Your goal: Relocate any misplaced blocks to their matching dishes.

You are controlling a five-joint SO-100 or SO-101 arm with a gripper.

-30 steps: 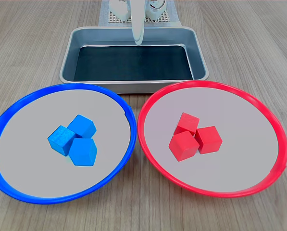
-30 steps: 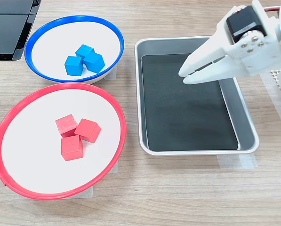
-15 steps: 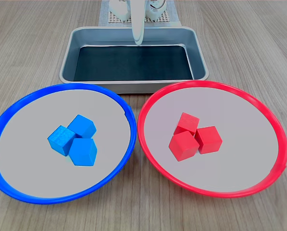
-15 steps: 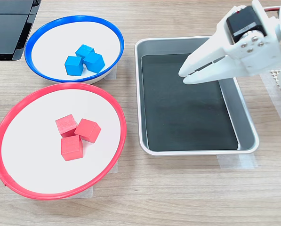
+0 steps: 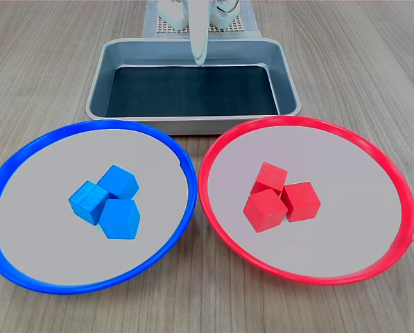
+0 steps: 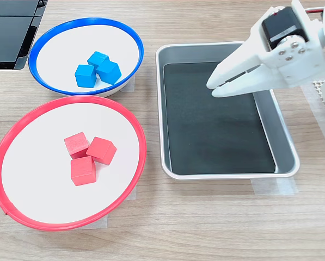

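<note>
Gripper [image 6: 212, 87] white, jaws closed together with nothing between them, hangs over the tray [image 6: 284, 144], tips over about the middle of the tray's black bottom. In the second exterior view, blue dish [image 6: 38, 46] sits well to the left of the gripper, holding three blue blocks [image 6: 97, 69] clustered and touching at its centre. Red dish [image 6: 4, 152] lies just beside it, lower left of the gripper, with three red blocks [image 6: 87, 156] bunched mid-dish. Table [image 6: 206, 217] wood.

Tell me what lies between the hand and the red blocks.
In the second exterior view, the hand hangs over the tray; the tray's wall and the red-rimmed dish's rim lie between it and the red blocks.
</note>
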